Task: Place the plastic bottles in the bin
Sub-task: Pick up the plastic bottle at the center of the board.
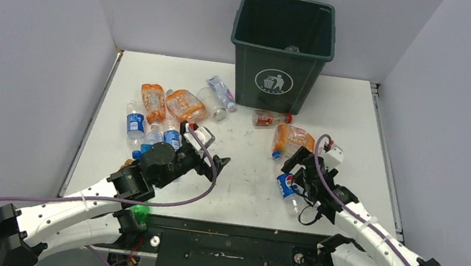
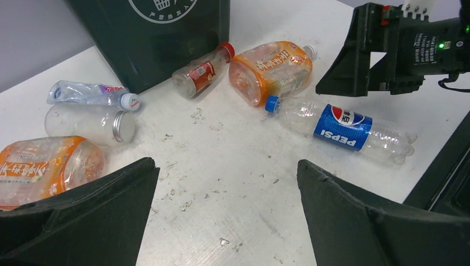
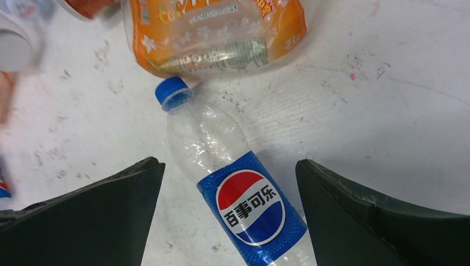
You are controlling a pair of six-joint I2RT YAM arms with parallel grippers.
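The dark green bin (image 1: 282, 50) stands at the back of the table, its front wall (image 2: 161, 39) filling the top of the left wrist view. Several plastic bottles lie in front of it. My right gripper (image 1: 298, 170) hangs open over a clear blue-label bottle (image 1: 288, 187). That bottle (image 3: 244, 194) lies on the table between the spread fingers (image 3: 111, 210), untouched. An orange bottle (image 3: 216, 36) lies just beyond its blue cap. My left gripper (image 2: 227, 166) is open over bare table with nothing between its fingers. In the top view this gripper (image 1: 208, 150) sits beside the left cluster.
Left cluster: two orange bottles (image 1: 153, 101) (image 1: 185, 105), a silver-capped clear one (image 1: 211, 103), blue-label ones (image 1: 133, 124). A red-capped bottle (image 1: 271, 118) lies near the bin. A green bottle (image 1: 139, 213) sits by the left arm base. White walls enclose the table (image 1: 239, 194).
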